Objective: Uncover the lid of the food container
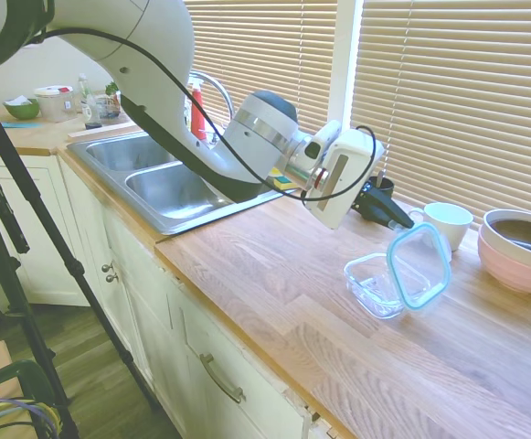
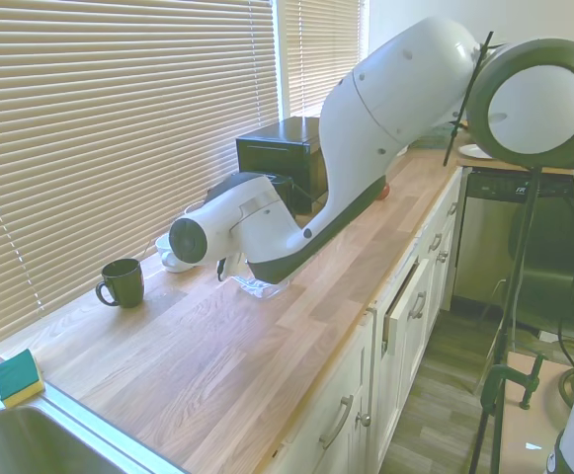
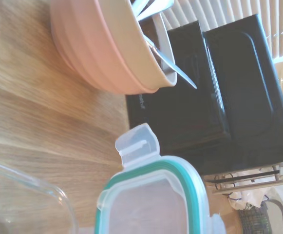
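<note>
end effector [image 1: 400, 222] closed on lid [image 1: 419, 265], lid tilted upright off food container [image 1: 375, 284], white mug [image 1: 448, 223] and pink bowl [image 1: 519, 250] behind on worktop [image 1: 283, 283]

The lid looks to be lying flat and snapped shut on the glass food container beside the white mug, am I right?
Not quite. In the first exterior view, the lid is off the food container, raised on edge at its side, which leaves the dish open. The white mug does stand beside them.
</note>
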